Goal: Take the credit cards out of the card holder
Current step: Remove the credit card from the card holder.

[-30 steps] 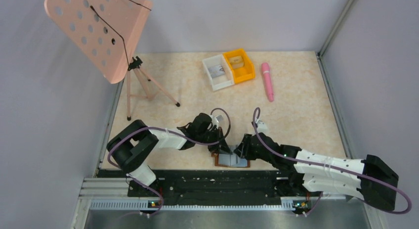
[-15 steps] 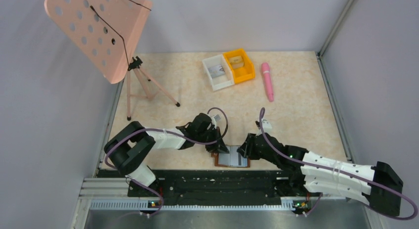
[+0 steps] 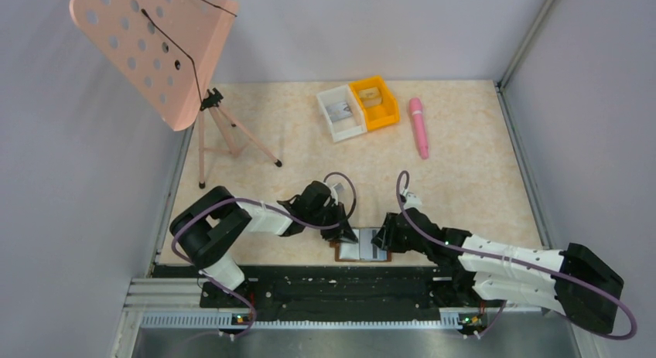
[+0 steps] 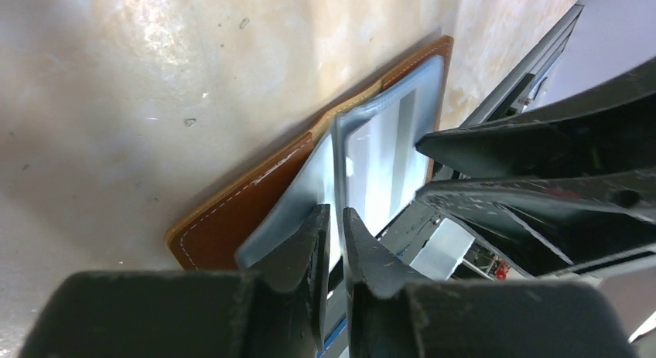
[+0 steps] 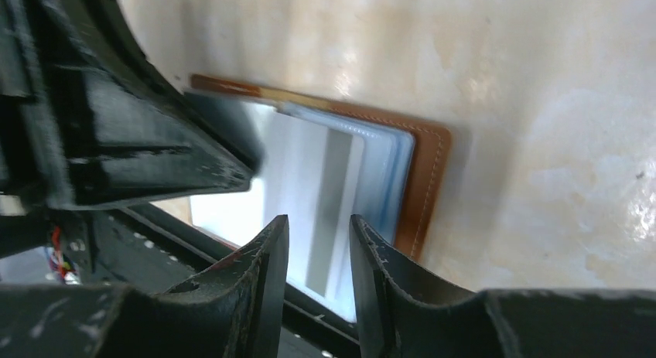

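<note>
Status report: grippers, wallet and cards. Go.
Left gripper nearly shut around a card edge, grip unclear. Right gripper part open over the wallet. Wallet lies open, that card still in its sleeve. Nothing blocking.

Left gripper and right gripper crowd over the open card holder at the table's near edge, one on each side.

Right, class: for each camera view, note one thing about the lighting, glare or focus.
Top external view: even, soft light, sharp throughout, hardly any shadow on the table. Left wrist view: a bright sheen on the table at upper left, pale reflected streaks on the credit card. Right wrist view: the credit card is washed out to near white, while the card holder's brown stitched edge stays readable.
</note>
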